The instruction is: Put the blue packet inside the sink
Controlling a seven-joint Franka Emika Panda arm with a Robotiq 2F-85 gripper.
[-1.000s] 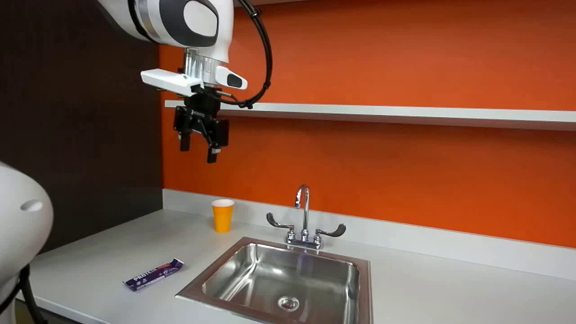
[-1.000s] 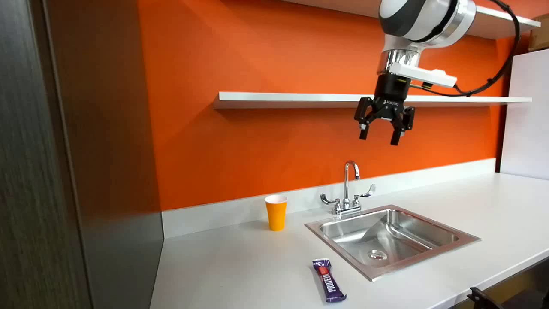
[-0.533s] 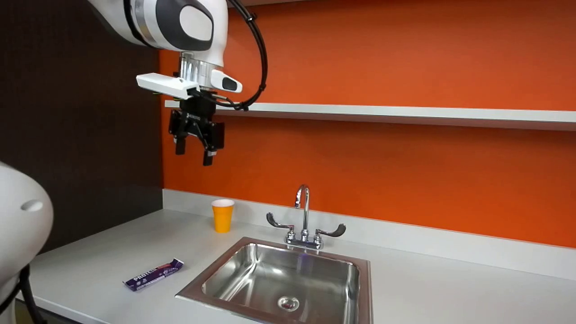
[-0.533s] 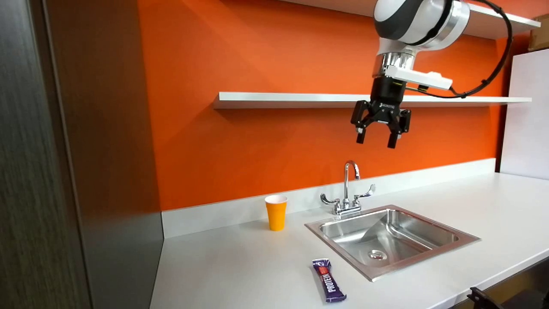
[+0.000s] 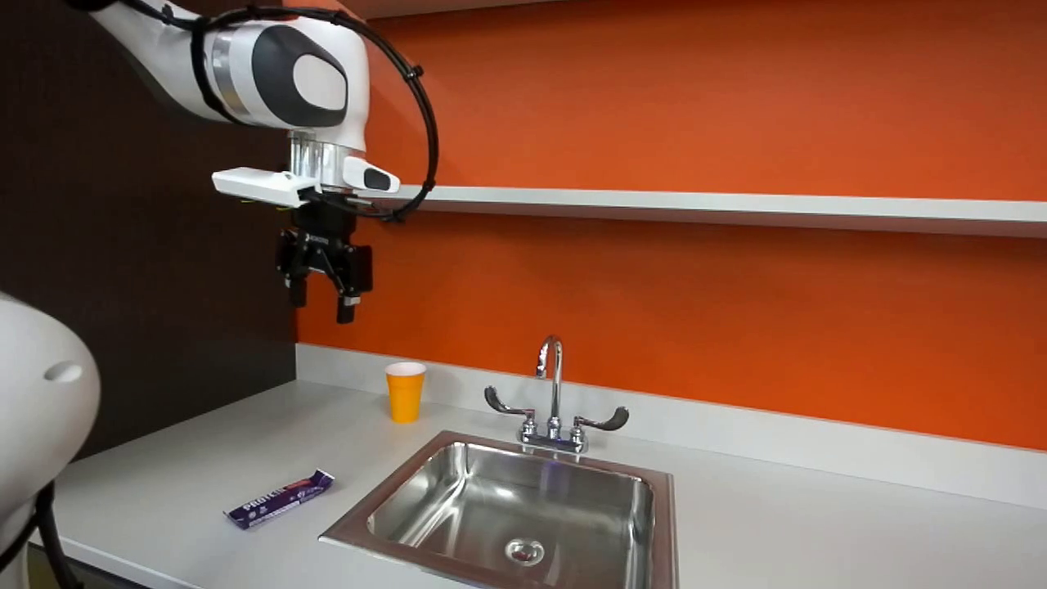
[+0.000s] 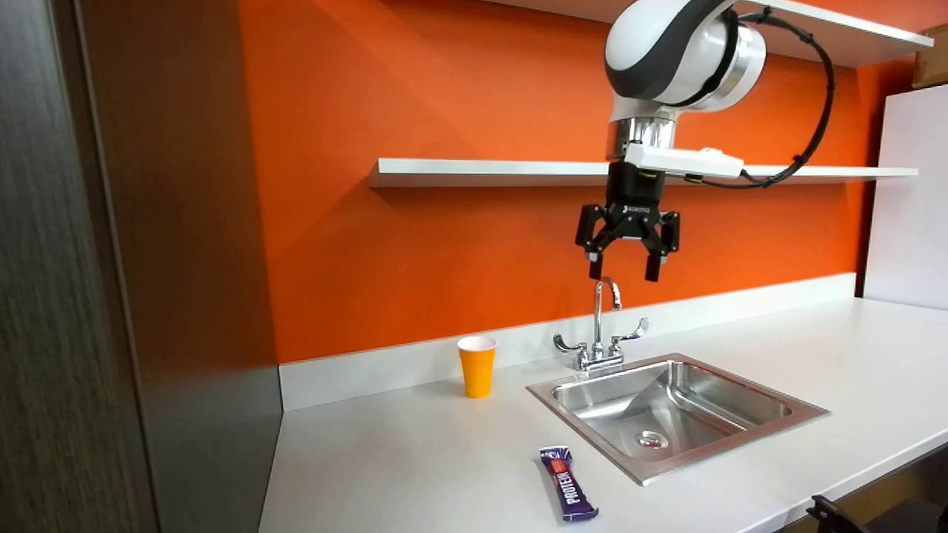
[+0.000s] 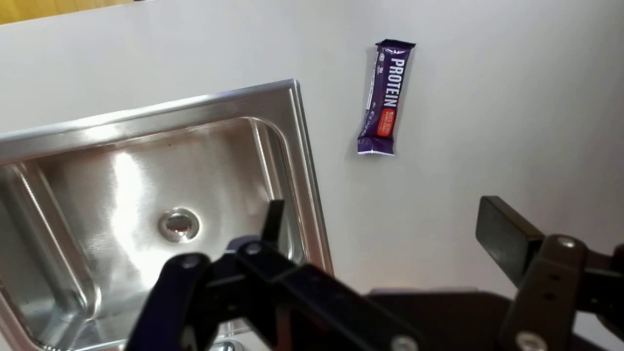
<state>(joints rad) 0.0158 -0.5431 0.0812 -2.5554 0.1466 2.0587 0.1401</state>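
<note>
The blue packet is a small purple-blue PROTEIN bar wrapper lying flat on the counter beside the sink. It shows in both exterior views [image 5: 280, 499] [image 6: 567, 485] and in the wrist view [image 7: 385, 97]. The sink is a steel basin with a flat rim [image 5: 384, 491] [image 6: 729, 443], a round drain and a chrome faucet; its rim also shows in the wrist view [image 7: 265, 101]. My gripper [image 5: 321, 309] [image 6: 623, 274] is open and empty, well above the counter. In the wrist view, the fingers [image 7: 382, 201] are wide apart, with the packet ahead of them.
An orange cup [image 5: 405, 393] [image 6: 477, 366] stands on the counter near the backsplash. The chrome faucet [image 5: 554, 409] [image 6: 598, 333] rises behind the sink. A white shelf [image 5: 695, 203] [image 6: 489, 172] runs along the orange wall. A dark panel [image 5: 164, 229] closes off one side.
My gripper has moved down and toward the left in both exterior views, staying open. The packet, sink and cup have not moved.
</note>
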